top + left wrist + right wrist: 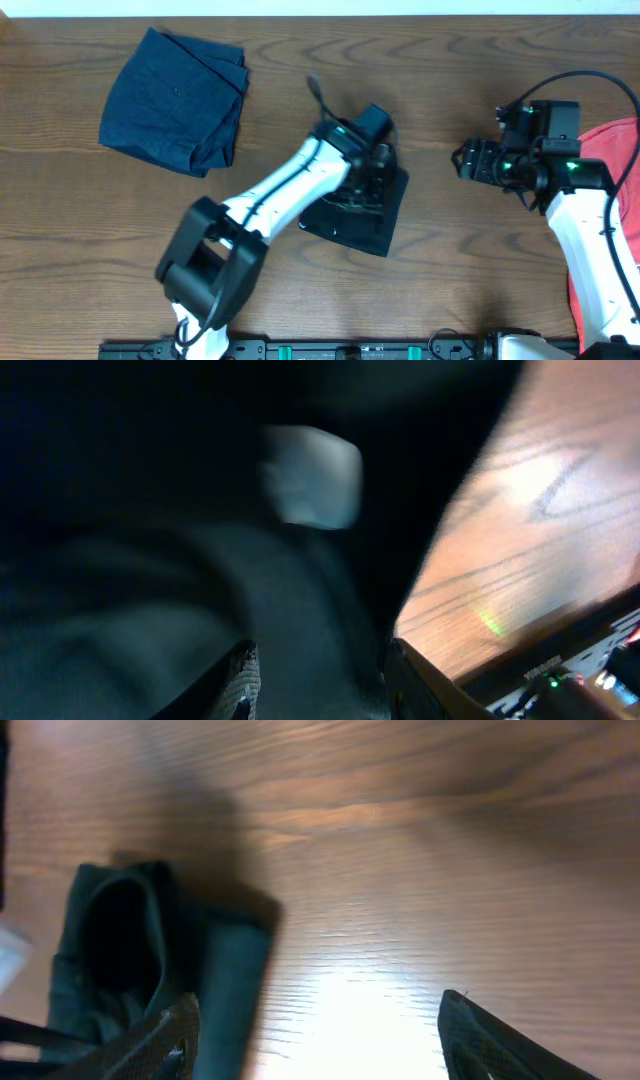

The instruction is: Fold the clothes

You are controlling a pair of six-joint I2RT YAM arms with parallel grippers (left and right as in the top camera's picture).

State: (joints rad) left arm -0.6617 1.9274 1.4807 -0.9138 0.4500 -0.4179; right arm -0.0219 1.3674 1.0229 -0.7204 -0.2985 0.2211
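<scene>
- Overhead: a folded navy shirt (175, 100) lies far left on the wooden tabletop (450, 60), and a red shirt (615, 140) lies at the right edge. The left end effector (368, 175) covers the middle black shirt (375, 225).
- Left wrist: blurry soft cloth and a white tag (310, 478). I cannot tell the grip.
- Right wrist: the right end effector (320, 1040) is wide open and holds nothing.

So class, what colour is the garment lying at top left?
The garment is navy blue; clearest overhead.
</scene>
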